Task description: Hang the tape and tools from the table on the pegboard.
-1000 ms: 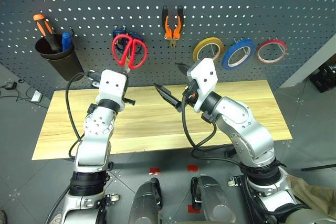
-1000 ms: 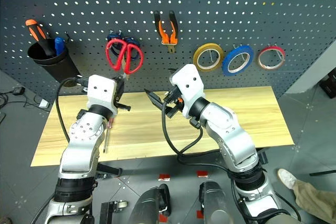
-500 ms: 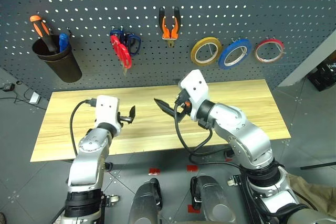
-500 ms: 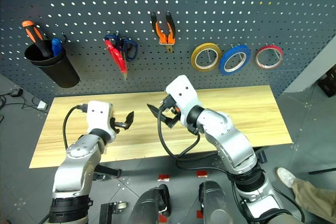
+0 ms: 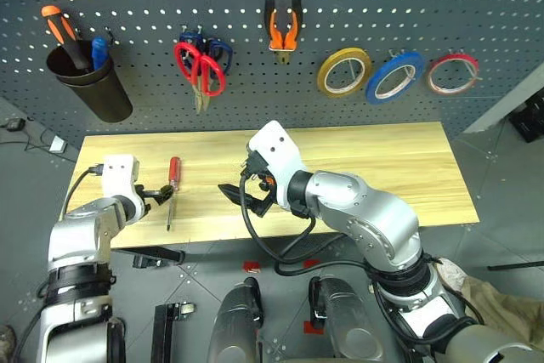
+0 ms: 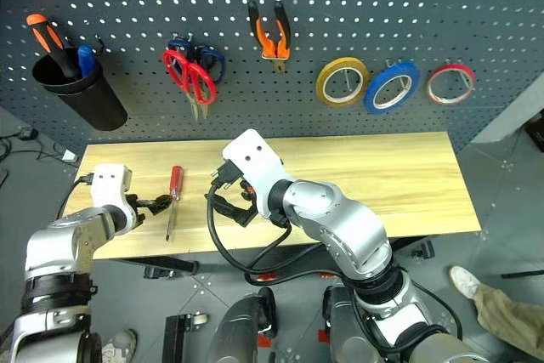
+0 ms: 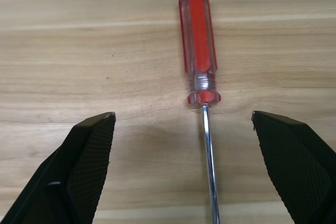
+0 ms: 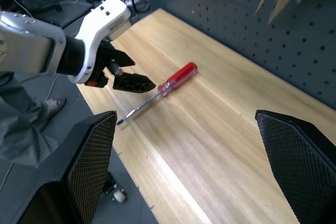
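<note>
Left wrist view: screwdriver [image 7: 198,51] carries no legible writing.

Bright, even light; sharp frames, slight bowing at the head views' edges.

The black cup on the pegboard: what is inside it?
The cup holds an orange-and-black handle and a blue handle, both sticking out above its rim. The parts below the rim are hidden by the cup wall, so what tools they are cannot be told for sure.
</note>
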Motion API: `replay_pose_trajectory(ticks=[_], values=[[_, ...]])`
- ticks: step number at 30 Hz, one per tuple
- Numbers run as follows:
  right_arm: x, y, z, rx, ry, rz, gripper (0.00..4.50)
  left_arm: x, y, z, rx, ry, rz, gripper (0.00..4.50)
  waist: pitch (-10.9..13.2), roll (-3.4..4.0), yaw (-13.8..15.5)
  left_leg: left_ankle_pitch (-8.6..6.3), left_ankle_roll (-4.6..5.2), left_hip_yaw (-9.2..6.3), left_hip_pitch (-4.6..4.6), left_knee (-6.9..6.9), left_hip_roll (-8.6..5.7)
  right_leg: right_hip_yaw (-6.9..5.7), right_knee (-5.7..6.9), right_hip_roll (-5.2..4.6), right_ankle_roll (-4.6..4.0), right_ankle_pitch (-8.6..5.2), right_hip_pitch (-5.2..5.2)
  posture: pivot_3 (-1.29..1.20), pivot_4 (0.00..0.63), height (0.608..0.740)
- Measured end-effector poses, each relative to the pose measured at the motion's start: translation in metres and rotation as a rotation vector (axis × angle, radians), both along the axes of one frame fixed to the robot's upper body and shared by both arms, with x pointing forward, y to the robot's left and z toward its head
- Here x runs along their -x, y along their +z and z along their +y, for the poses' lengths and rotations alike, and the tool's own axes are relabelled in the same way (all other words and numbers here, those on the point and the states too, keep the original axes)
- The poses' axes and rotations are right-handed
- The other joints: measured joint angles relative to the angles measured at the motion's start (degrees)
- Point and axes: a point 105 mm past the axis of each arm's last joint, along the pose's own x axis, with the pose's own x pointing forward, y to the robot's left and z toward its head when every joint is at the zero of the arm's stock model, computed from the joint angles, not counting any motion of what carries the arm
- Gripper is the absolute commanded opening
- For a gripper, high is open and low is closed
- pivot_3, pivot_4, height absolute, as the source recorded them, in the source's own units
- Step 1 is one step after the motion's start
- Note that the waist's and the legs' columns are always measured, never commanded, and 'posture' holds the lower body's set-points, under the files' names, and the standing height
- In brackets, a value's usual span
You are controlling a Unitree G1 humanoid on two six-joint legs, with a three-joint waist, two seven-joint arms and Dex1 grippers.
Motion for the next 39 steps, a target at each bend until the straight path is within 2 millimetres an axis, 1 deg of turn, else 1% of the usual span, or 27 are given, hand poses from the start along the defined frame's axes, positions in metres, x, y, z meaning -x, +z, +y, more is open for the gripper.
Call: replay_pose_trajectory(ticks=[2, 6, 7, 10, 13, 14, 19, 21, 22, 25, 27, 28, 30, 31, 32, 33, 36, 38, 39], values=[[0.001, 0.002, 0.002, 0.004, 0.004, -0.01, 4.5, -0.01, 0.0, -0.001, -0.004, -0.022, -0.004, 4.38, 0.79, -0.07, 0.11, 0.0, -0.01, 0.06, 0.0, -0.03, 0.0, 0.0, 0.0, -0.02, -0.1, -0.06, -0.06, -0.24, 0.456, 0.74], [0.004, -0.004, 0.003, 0.034, 0.02, 0.01, 4.5, -0.037, 0.001, -0.003, -0.017, -0.042, -0.007, 4.38, 2.1, -0.25, 0.24, 0.0, -0.01, 0.3, -0.12, -0.08, 0.02, 0.14, 0.0, -0.03, -0.11, -0.07, -0.25, -0.26, 0.463, 0.74], [0.004, -0.004, 0.003, 0.036, 0.02, 0.013, 4.5, -0.039, -0.001, -0.003, -0.009, -0.04, -0.006, 4.38, 2.29, -0.29, 0.18, -0.01, 0.01, 0.38, -0.12, -0.08, 0.02, 0.21, -0.02, -0.05, -0.1, -0.07, -0.28, -0.26, 0.462, 0.74], [0.003, -0.006, 0.002, 0.047, 0.013, 0.022, 4.5, -0.049, 0.006, -0.005, 0.007, -0.043, -0.026, 4.38, 2.6, -0.3, -0.17, -0.03, 0.03, 0.51, -0.11, -0.14, 0.02, 0.27, -0.04, -0.06, -0.08, -0.13, -0.35, -0.26, 0.461, 0.74], [0.003, -0.005, 0.002, 0.046, 0.013, 0.021, 4.5, -0.05, 0.005, -0.004, 0.008, -0.045, -0.027, 3.75, 2.65, -0.25, -0.4, -0.03, 0.02, 0.52, -0.09, -0.19, 0.05, 0.24, -0.02, -0.06, -0.1, -0.19, -0.36, -0.27, 0.451, 0.74], [0.003, -0.004, 0.002, 0.046, 0.015, 0.016, 4.5, -0.05, 0.004, -0.004, 0.01, -0.045, -0.025, 3.43, 2.66, -0.24, -0.44, -0.03, 0.02, 0.52, -0.08, -0.19, 0.05, 0.25, -0.01, -0.06, -0.1, -0.19, -0.35, -0.27, 0.447, 0.74], [0.003, -0.001, 0.004, 0.041, 0.02, 0.006, 4.5, -0.045, 0.002, -0.003, 0.021, -0.068, -0.01, 1.85, 2.65, -0.25, -0.49, -0.03, 0.01, 0.53, -0.07, -0.14, 0.04, 0.25, 0.01, -0.07, -0.08, -0.19, -0.32, -0.27, 0.405, 0.74], [0.003, 0.001, 0.004, 0.032, 0.026, 0.005, 4.5, -0.039, -0.001, 0.0, 0.012, -0.075, 0.0, 1.16, 2.64, -0.27, -0.63, -0.03, 0.0, 0.53, -0.07, -0.16, 0.05, 0.25, 0.01, -0.07, -0.08, -0.19, -0.32, -0.26, 0.389, 0.74], [0.002, 0.003, 0.003, 0.021, 0.03, -0.001, 4.5, -0.034, -0.003, 0.002, 0.01, -0.08, 0.005, 0.93, 2.62, -0.29, -0.74, -0.03, -0.01, 0.53, -0.07, -0.17, 0.05, 0.25, 0.01, -0.07, -0.08, -0.19, -0.32, -0.26, 0.379, 0.74], [0.0, 0.013, 0.004, -0.009, 0.048, -0.035, 4.5, -0.023, -0.007, 0.007, -0.001, -0.077, 0.009, 0.92, 2.56, -0.32, -1.03, -0.03, -0.03, 0.51, -0.07, -0.17, 0.05, 0.23, 0.01, -0.07, -0.09, -0.18, -0.31, -0.26, 0.341, 0.74], [0.001, 0.019, 0.006, -0.032, 0.08, -0.07, 4.5, -0.011, -0.011, 0.011, -0.037, -0.081, -0.006, 0.92, 2.44, -0.45, -1.4, -0.05, -0.05, 0.51, -0.08, -0.18, 0.05, 0.23, 0.0, -0.08, -0.09, -0.18, -0.31, -0.26, 0.314, 0.74], [0.001, 0.022, 0.005, -0.042, 0.09, -0.089, 4.5, -0.006, -0.012, 0.013, -0.052, -0.08, -0.014, 0.92, 2.42, -0.48, -1.41, -0.05, -0.05, 0.48, -0.09, -0.19, 0.05, 0.2, -0.01, -0.08, -0.09, -0.18, -0.31, -0.26, 0.314, 0.74], [0.003, 0.027, 0.007, -0.055, 0.124, -0.135, 4.5, 0.002, -0.011, 0.016, -0.082, -0.068, -0.037, 0.92, 2.33, -0.63, -1.46, -0.05, -0.06, 0.45, -0.11, -0.19, 0.05, 0.17, -0.01, -0.08, -0.09, -0.17, -0.31, -0.26, 0.287, 0.74], [0.003, 0.029, 0.007, -0.058, 0.135, -0.158, 4.5, 0.005, -0.009, 0.017, -0.094, -0.065, -0.05, 0.92, 2.3, -0.69, -1.46, -0.05, -0.06, 0.44, -0.13, -0.18, 0.05, 0.14, -0.01, -0.09, -0.09, -0.17, -0.31, -0.26, 0.264, 0.74], [0.004, 0.031, 0.008, -0.058, 0.152, -0.187, 4.5, 0.007, -0.003, 0.017, -0.12, -0.07, -0.085, 0.92, 2.15, -0.83, -1.49, -0.05, -0.07, 0.43, -0.18, -0.19, 0.05, 0.13, -0.01, -0.09, -0.1, -0.17, -0.34, -0.26, 0.252, 0.74], [0.005, 0.033, 0.008, -0.06, 0.165, -0.221, 4.5, 0.008, 0.007, 0.016, -0.147, -0.072, -0.135, 0.92, 2.0, -0.99, -1.48, -0.05, -0.08, 0.41, -0.18, -0.19, 0.05, 0.11, -0.02, -0.1, -0.1, -0.17, -0.34, -0.26, 0.226, 0.74], [0.009, 0.04, 0.009, -0.07, 0.207, -0.321, 4.5, 0.011, 0.045, 0.011, -0.203, -0.054, -0.345, 0.92, 0.53, -1.34, -1.4, -0.05, -0.09, 0.32, -0.47, -0.16, 0.0, -0.04, -0.1, -0.14, -0.09, -0.15, -0.44, -0.24, 0.19, 0.74], [0.013, 0.045, 0.01, -0.09, 0.235, -0.359, 4.5, 0.016, 0.072, 0.005, -0.239, -0.036, -0.493, 0.92, -0.74, -1.5, -1.47, -0.06, -0.09, 0.29, -0.54, -0.16, -0.01, -0.1, -0.18, -0.14, -0.08, -0.14, -0.45, -0.23, 0.162, 0.74], [0.014, 0.046, 0.01, -0.097, 0.24, -0.366, 4.5, 0.019, 0.082, 0.002, -0.25, -0.025, -0.549, 0.92, -1.39, -1.5, -1.49, -0.06, -0.09, 0.28, -0.54, -0.16, -0.01, -0.13, -0.19, -0.14, -0.08, -0.14, -0.43, -0.23, 0.15, 0.74]])
